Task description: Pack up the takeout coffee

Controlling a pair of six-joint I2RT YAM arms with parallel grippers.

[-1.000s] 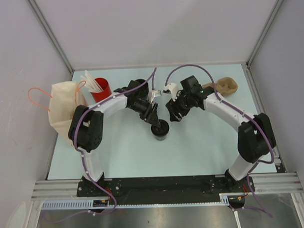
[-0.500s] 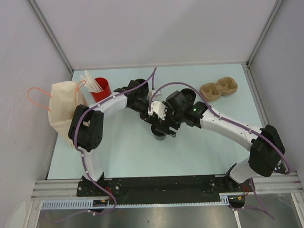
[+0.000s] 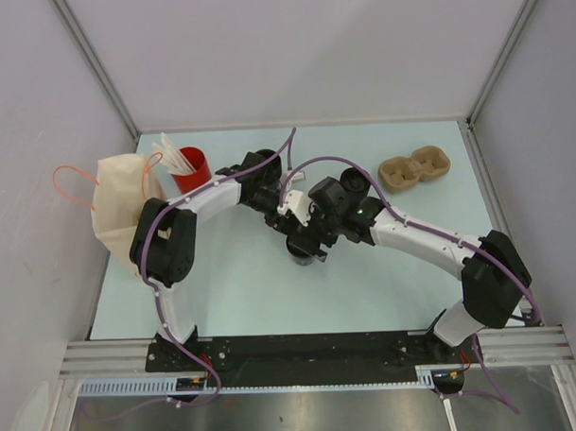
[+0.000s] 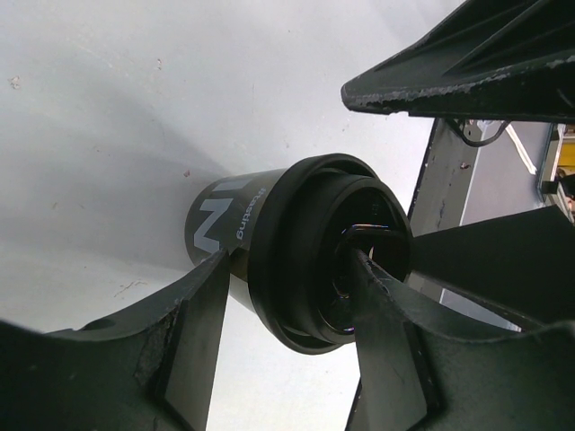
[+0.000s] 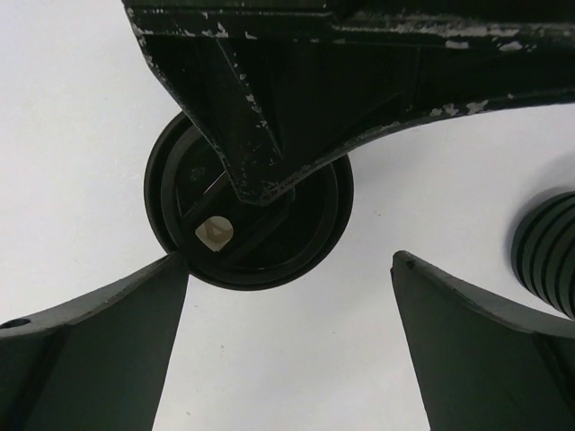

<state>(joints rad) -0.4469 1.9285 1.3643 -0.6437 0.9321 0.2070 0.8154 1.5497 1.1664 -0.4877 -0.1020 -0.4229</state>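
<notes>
The takeout coffee (image 3: 302,254) is a small black lidded cup with white lettering, standing upright mid-table. My left gripper (image 3: 292,230) is shut on its rim. In the left wrist view, the left gripper (image 4: 289,258) has one finger on the cup (image 4: 296,224) wall and the other on the lid's top. My right gripper (image 3: 313,241) hovers over the cup and hides part of it. In the right wrist view, the right gripper (image 5: 289,259) is wide open. Its left fingertip sits at the edge of the lid (image 5: 305,224), and nothing is held.
A red cup with white sticks (image 3: 192,168) and a beige bag with orange handles (image 3: 120,207) sit at the back left. A brown cardboard cup carrier (image 3: 415,168) lies at the back right. A ribbed black round thing (image 5: 545,251) shows beside the cup.
My right arm swung left from beside the carrier to above the cup, and its jaws opened wide. The left gripper and the cup stayed put.
</notes>
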